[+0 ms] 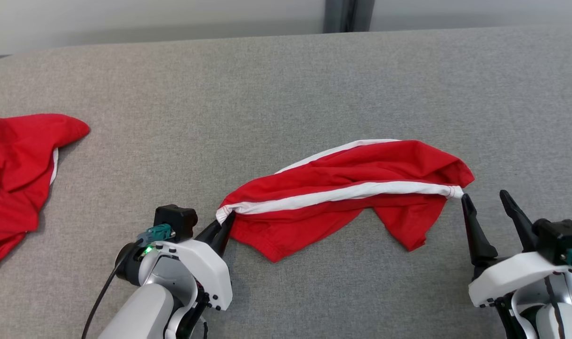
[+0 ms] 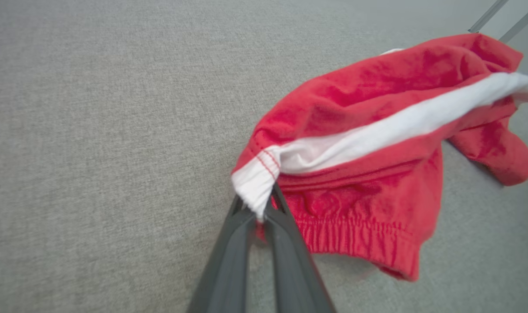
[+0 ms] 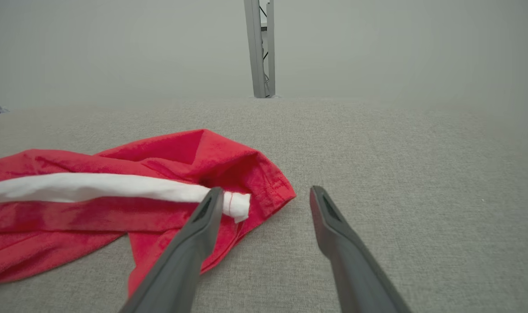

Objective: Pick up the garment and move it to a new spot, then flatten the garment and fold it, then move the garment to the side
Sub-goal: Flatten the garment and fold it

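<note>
A pair of red shorts point(image 1: 342, 188) lies crumpled on the grey fabric surface point(image 1: 267, 94), near its middle. A white stripe point(image 1: 333, 195) runs across the shorts from end to end.

The left gripper point(image 1: 227, 219) has its two dark fingers pressed together on the left end of that stripe, pinching the white hem. In the left wrist view the pinch point(image 2: 257, 208) sits just beside the gathered elastic waistband point(image 2: 355, 234).

The right gripper point(image 1: 484, 195) stands spread wide at the right end of the shorts. Its inner finger point(image 3: 203, 217) is against the stripe's white tip and its other finger is over bare fabric.

A second red garment point(image 1: 17, 160) lies at the surface's left edge, well apart from the shorts.
</note>
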Tool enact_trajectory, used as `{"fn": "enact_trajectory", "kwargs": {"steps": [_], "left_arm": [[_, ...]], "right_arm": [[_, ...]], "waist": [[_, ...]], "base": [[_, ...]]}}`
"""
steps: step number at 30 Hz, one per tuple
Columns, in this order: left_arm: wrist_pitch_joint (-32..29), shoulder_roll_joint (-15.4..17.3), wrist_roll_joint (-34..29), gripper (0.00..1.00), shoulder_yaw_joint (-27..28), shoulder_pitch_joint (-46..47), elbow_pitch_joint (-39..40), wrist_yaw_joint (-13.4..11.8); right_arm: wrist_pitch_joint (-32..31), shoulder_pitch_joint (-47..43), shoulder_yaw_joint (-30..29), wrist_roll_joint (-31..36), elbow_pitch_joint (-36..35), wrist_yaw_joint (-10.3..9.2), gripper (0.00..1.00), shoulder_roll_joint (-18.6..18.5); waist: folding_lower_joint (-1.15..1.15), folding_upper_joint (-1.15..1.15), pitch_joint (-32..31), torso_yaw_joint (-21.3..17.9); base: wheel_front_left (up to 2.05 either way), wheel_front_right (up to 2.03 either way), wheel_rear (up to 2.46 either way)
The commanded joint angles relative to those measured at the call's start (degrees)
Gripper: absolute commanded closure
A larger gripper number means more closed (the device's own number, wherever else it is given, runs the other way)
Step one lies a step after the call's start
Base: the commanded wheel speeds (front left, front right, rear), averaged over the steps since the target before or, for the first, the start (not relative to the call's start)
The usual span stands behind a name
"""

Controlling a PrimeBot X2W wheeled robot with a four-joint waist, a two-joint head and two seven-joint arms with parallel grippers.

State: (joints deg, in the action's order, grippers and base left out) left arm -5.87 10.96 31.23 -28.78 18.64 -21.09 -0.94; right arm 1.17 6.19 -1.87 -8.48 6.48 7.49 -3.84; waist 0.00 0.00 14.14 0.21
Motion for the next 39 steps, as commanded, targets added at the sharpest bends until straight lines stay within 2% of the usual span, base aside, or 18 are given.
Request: {"fn": "enact_trajectory", "kwargs": {"steps": [1,9,10,11,12,22,33,39], "left_arm": [[0.16,0.26,-0.48,1.0,0.03,0.97,0.48,-0.34],[0.84,0.37,-1.02,1.0,-0.42,2.18,1.24,-0.59],[0.92,0.41,-1.07,1.0,-0.45,2.22,1.25,-0.63],[1.05,0.41,-1.05,1.0,-0.48,2.31,1.28,-0.64],[1.22,0.42,-1.07,1.0,-0.5,2.44,1.32,-0.7],[3.49,1.51,-1.35,1.0,0.5,3.68,3.79,-1.11],[0.03,6.1,-2.06,1.0,3.01,10.79,16.22,-0.99],[-2.37,7.09,-1.07,1.0,5.34,18.2,22.15,-0.65]], "right_arm": [[0.19,1.54,0.69,-0.4,1.32,0.01,0.0,-0.92],[-0.07,5.55,5.01,-2.61,6.9,0.0,0.02,-2.91],[-0.27,5.83,5.47,-2.9,7.37,0.0,0.47,-3.11],[-0.5,6.07,5.92,-3.33,7.81,0.0,0.64,-3.25],[-0.14,6.36,6.22,-3.5,7.96,0.0,1.0,-3.5],[2.38,7.43,6.98,-4.74,5.51,0.01,1.0,-5.2],[1.45,13.39,4.24,-4.26,-5.86,0.0,1.0,-8.57],[-0.23,20.15,2.67,-5.03,-11.2,0.01,1.0,-11.42]], "waist": [[0.0,0.0,0.97,0.63],[0.0,0.0,3.14,1.78],[0.0,0.0,3.26,1.85],[0.0,0.0,3.38,1.92],[0.0,0.0,3.48,1.96],[0.0,0.0,3.16,1.57],[0.0,0.0,-0.17,0.17],[0.0,0.0,-2.32,-0.66]], "base": [[0.0,0.0,0.0],[0.0,0.0,0.0],[0.0,0.0,0.0],[0.0,0.0,0.0],[0.0,0.0,0.0],[0.0,0.0,0.0],[0.0,0.0,0.0],[0.0,0.0,0.0]]}}
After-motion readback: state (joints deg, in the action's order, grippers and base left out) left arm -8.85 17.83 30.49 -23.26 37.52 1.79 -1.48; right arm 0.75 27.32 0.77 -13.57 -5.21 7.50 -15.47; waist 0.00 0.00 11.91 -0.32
